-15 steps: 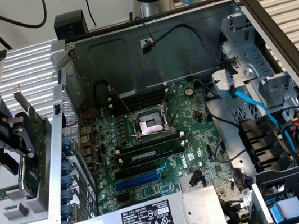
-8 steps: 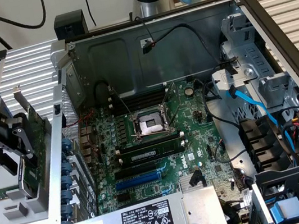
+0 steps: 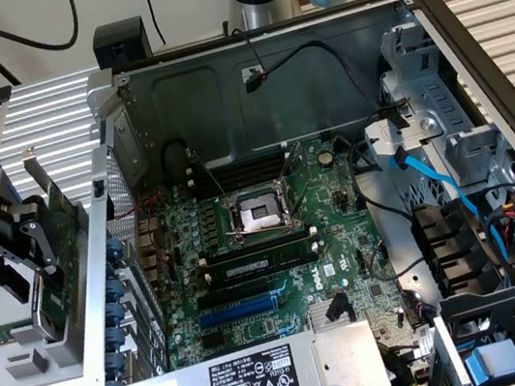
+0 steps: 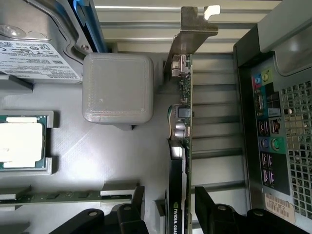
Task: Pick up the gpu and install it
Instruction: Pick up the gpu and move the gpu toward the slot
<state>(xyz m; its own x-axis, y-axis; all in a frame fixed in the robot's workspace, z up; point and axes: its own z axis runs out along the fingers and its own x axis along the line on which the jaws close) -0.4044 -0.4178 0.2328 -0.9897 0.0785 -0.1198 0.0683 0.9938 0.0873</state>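
Gripper (image 3: 33,250) sits outside the computer case (image 3: 220,81), at the exterior view's left, low over the gray tray (image 3: 29,361). The jaws are spread wide and straddle the gpu (image 3: 62,245), one finger on each side of the card. In the wrist view the gripper (image 4: 168,214) has the gpu (image 4: 187,146) running edge-on between the two black fingers (image 4: 214,214). A clear gap shows on the cooler side. The other finger is just beside the board, and whether it touches cannot be told. The card stands upright on its edge in the tray (image 4: 87,161), not lifted, with its silver bracket (image 4: 195,29) at the end far from the fingers. It is near the case's rear port panel (image 4: 270,131). Other items on the tray: a square gray block (image 4: 117,87) beside the card, a processor (image 4: 22,141) in its pocket, a memory stick (image 4: 63,197) and a hard drive (image 4: 34,53). Inside the case the motherboard (image 3: 275,239) lies exposed, with an open processor socket (image 3: 259,214) and the power supply (image 3: 258,384) at the near edge. No card is seated in the blue slot (image 3: 246,307).
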